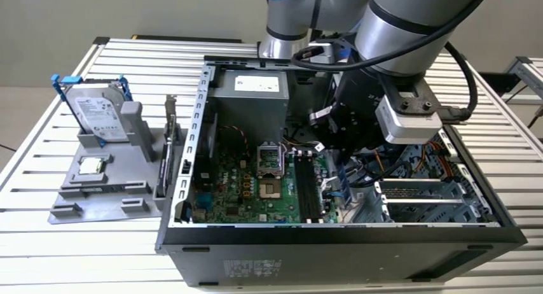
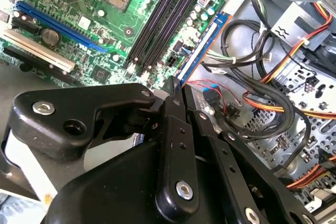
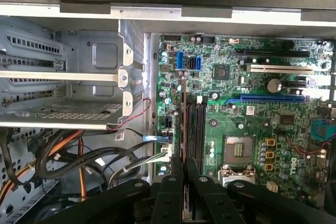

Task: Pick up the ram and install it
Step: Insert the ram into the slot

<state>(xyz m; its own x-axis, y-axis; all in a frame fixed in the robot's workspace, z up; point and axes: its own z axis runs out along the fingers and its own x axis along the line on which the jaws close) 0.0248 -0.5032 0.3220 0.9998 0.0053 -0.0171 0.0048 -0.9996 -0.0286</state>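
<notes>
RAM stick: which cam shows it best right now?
Second wrist view: the ram extends from the hand, its length visible beside the black slots. First wrist view shows the ram edge-on, a thin line. Exterior view: mostly hidden under the arm.

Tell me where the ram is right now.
In the second wrist view, the ram sits edge-on in the gripper, just beside the motherboard's black memory slots.

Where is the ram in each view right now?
Exterior view: ram just to the exterior view's right of the black slots.
Second wrist view: ram edge-on, between the slots and the cables.
First wrist view: ram a thin edge alongside the slots.
Shared landmark: the slots.
</notes>
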